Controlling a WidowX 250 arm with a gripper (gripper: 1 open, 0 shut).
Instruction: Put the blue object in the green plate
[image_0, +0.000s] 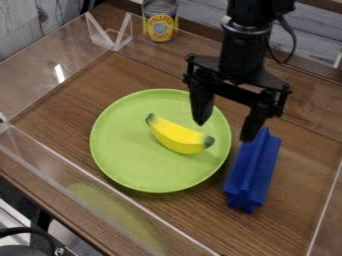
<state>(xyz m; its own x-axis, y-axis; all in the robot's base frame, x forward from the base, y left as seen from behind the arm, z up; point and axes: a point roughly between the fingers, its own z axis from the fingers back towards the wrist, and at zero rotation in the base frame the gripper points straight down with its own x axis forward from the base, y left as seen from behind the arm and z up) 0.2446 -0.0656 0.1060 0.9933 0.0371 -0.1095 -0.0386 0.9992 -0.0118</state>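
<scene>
The blue object (253, 170), a long ridged deep-blue block, lies on the wooden table right of the green plate (127, 150). A yellow banana (179, 134) rests in the middle of that plate. My gripper (229, 119) hangs pointing down over the plate's right rim, just above the block's far end. Its two black fingers (202, 108) stand wide apart with nothing between them. The right finger hides the block's top end.
Clear acrylic walls (40, 70) ring the wooden table. A yellow-labelled can (160, 22) stands at the back behind the wall. A clear angled stand (110, 35) sits at the back left.
</scene>
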